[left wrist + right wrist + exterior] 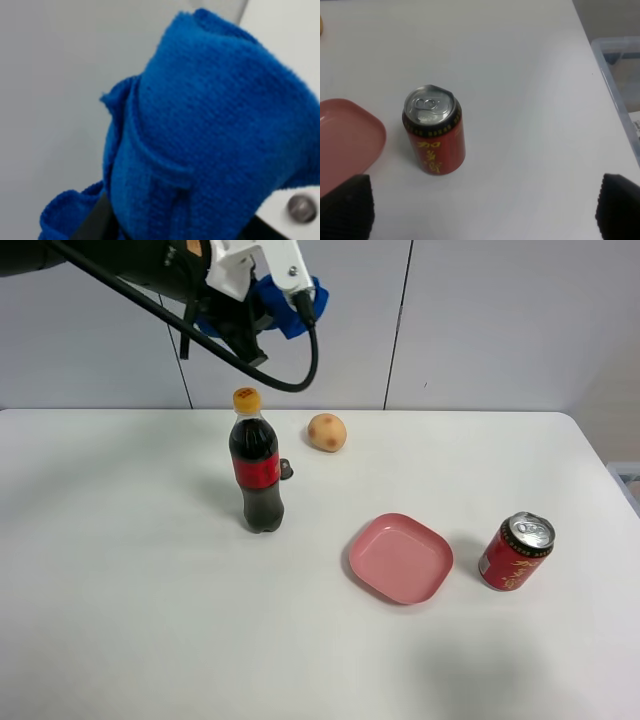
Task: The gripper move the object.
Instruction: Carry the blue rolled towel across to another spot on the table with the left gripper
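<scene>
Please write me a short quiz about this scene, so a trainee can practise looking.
1. True or false: the left gripper holds the blue cloth up above the table.
2. Which stands nearest the pink plate: A cola bottle, B red can, C tan ball?
3. Fill in: the jaws of the right gripper are ____.
Key: 1 true; 2 B; 3 open.

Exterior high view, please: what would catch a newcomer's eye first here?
The left hand, high at the view's upper left, clamps a bright blue cloth bundle. Below it stands a cola bottle, with a tan speckled ball behind to its right. A pink square plate and a red can sit nearer, right.
</scene>
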